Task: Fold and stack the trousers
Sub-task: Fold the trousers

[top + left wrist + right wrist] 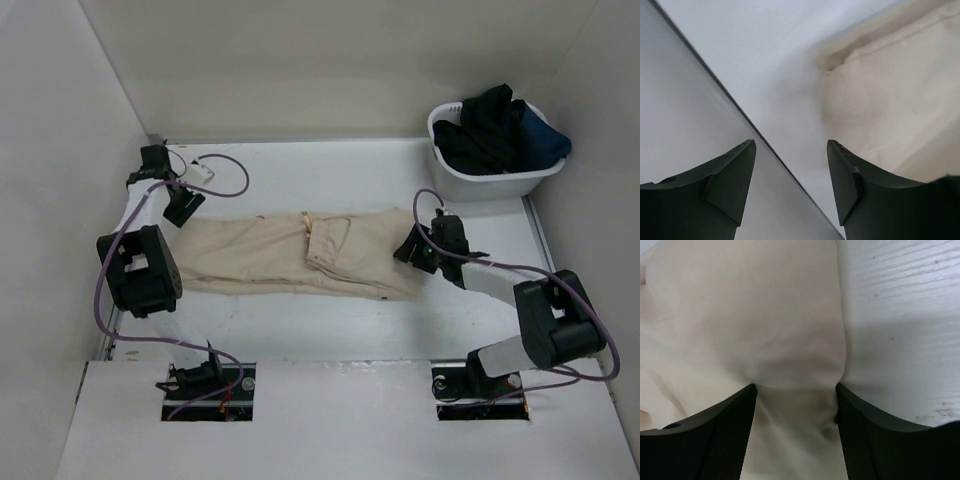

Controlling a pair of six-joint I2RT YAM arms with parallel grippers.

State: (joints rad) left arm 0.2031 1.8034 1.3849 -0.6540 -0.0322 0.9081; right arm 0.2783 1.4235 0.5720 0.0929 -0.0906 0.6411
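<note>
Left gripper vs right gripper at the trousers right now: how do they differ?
The left gripper is at the trousers' left end, the right gripper at the right end. The left gripper's jaws frame bare table, cloth beside them; the right gripper's jaws straddle the cloth edge, which puckers between them. Both are open and low over the table.

The trousers (270, 255), light beige and of soft cloth, are laid flat across the middle of the desk (330, 320), stretched lengthwise from left to right. A fold of cloth is seen near their middle.
</note>
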